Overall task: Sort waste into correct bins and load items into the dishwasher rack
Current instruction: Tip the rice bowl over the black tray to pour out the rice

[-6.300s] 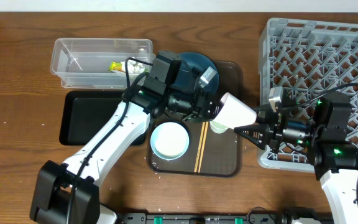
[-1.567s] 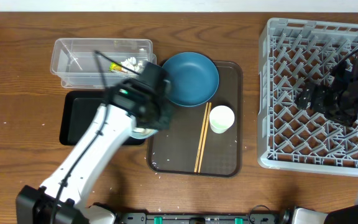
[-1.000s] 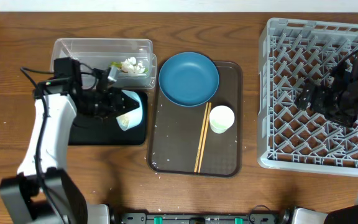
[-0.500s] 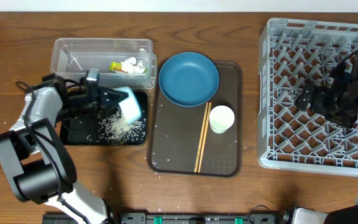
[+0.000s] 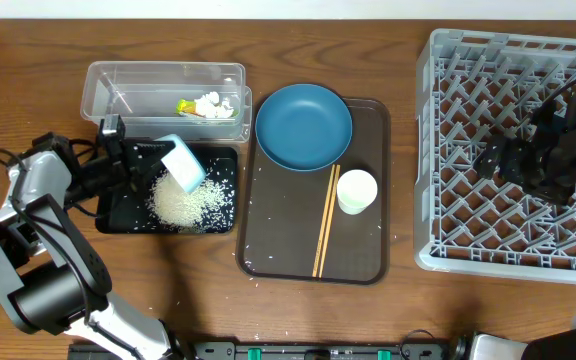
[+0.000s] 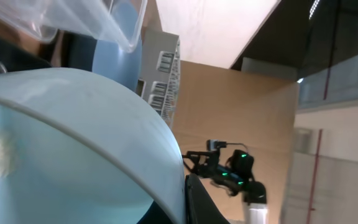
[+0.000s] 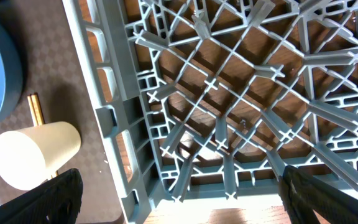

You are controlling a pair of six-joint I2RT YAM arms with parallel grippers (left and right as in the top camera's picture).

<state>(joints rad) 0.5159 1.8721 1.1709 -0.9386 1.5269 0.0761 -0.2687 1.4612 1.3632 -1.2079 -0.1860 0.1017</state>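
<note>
left fingers clamp one bowl over one rice pile; right fingers wide; one cup.

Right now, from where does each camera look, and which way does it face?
Overhead: above the table, facing straight down; left arm holds the white bowl tilted over the black tray, right arm over the rack.
Left wrist: against that bowl, facing sideways toward the rack; only a tip of the left fingers shows.
Right wrist: above the rack's corner, facing down; right fingers spread at the bottom corners.
Shared: overhead and right wrist both show the cup.
</note>
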